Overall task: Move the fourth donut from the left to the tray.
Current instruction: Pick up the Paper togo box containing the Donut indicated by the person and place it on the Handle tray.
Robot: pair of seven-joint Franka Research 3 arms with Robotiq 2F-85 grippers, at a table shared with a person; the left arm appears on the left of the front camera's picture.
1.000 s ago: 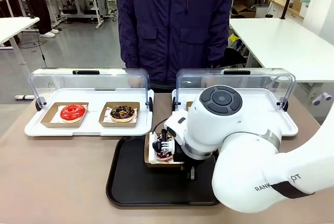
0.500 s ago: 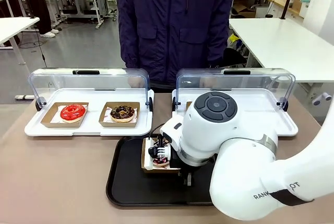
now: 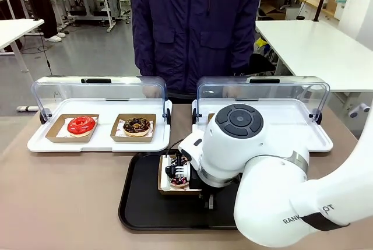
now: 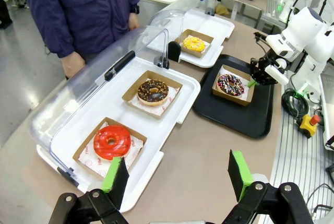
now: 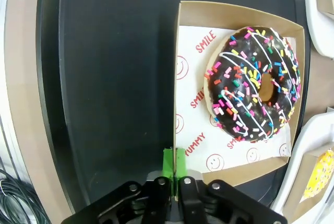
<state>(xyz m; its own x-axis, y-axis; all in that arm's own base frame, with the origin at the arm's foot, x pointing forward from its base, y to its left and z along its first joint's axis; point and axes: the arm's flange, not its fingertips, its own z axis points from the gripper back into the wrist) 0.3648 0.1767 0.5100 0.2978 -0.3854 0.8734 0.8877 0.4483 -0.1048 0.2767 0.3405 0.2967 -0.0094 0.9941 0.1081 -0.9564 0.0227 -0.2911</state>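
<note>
The right pincer [image 5: 174,169] was clamped on the wall of the small brown cardboard dish [image 5: 180,72] holding the dark chocolate-glazed ring donut with white streaks and coloured sprinkles [image 5: 254,82]. That dish sat on the large flat black plastic tray [image 4: 263,115] on the brown tabletop [image 3: 64,197]. The left pincer [image 4: 179,177] hung above the tabletop, jaws wide and holding nothing.

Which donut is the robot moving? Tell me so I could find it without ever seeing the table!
Find the big black tray at the front of the table. On it sits a brown cardboard dish, pinched at its edge by the right gripper. The donut inside is chocolate with white stripes and rainbow sprinkles; the others are red, crumb-topped or yellow.
</note>
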